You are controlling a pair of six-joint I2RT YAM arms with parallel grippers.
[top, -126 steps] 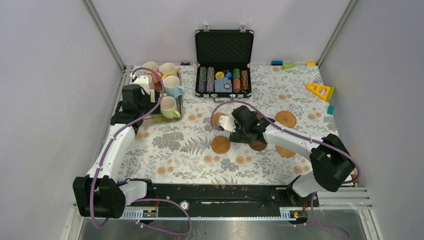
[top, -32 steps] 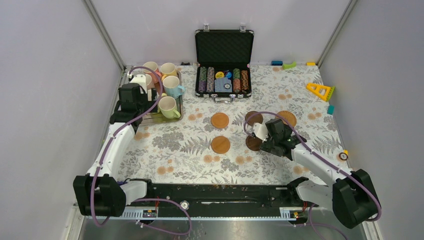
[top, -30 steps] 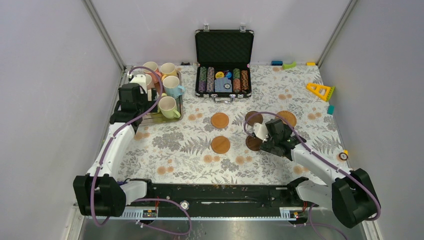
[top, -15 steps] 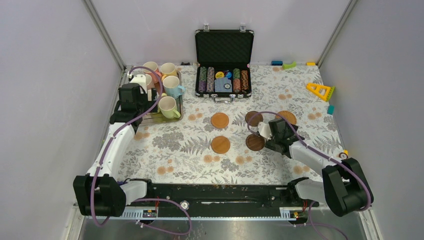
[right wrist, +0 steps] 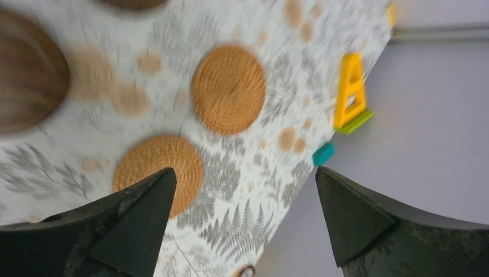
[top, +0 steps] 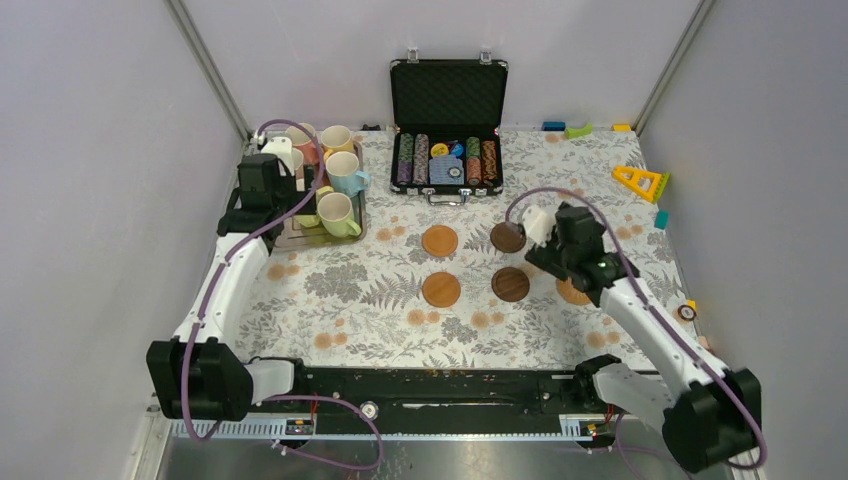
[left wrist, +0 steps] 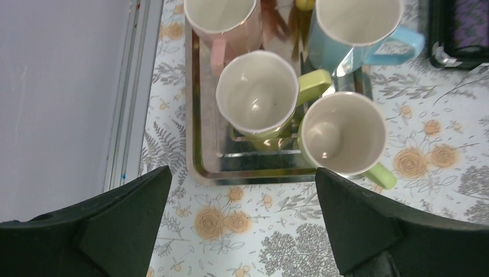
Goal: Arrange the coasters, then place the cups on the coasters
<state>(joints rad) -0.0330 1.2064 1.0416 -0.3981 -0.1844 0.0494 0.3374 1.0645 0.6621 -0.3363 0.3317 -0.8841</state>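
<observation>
Both ends were empty: the right gripper [right wrist: 243, 172] was spread wide above the two woven coasters [right wrist: 229, 89], and the left gripper [left wrist: 242, 173] was spread wide over the cups [left wrist: 343, 133] on the tray [left wrist: 195, 150]. Four coasters sat in a two-by-two block in the middle of the desk [top: 350, 320], tan pair [top: 439, 240] on the left and dark pair [top: 511, 284] on the right. The woven ones lay in place just right of that block. Main risk on the right: these are thin discs lying flat on the cloth [top: 600, 180], so the fingers could skate over a rim or bunch the cloth instead of getting under. The nearer woven one lay close to a dark one, so a sloppy approach could knock the block out of line. The right wrist view was blurred, so I couldn't judge height. Risk on the left: the cups were packed touching, handles crossing. A wide jaw dropping on the centre cup [left wrist: 256, 95] could clip a neighbour, tip it or drag the tray. The glaze was glossy, so a rim pinch might slip.
</observation>
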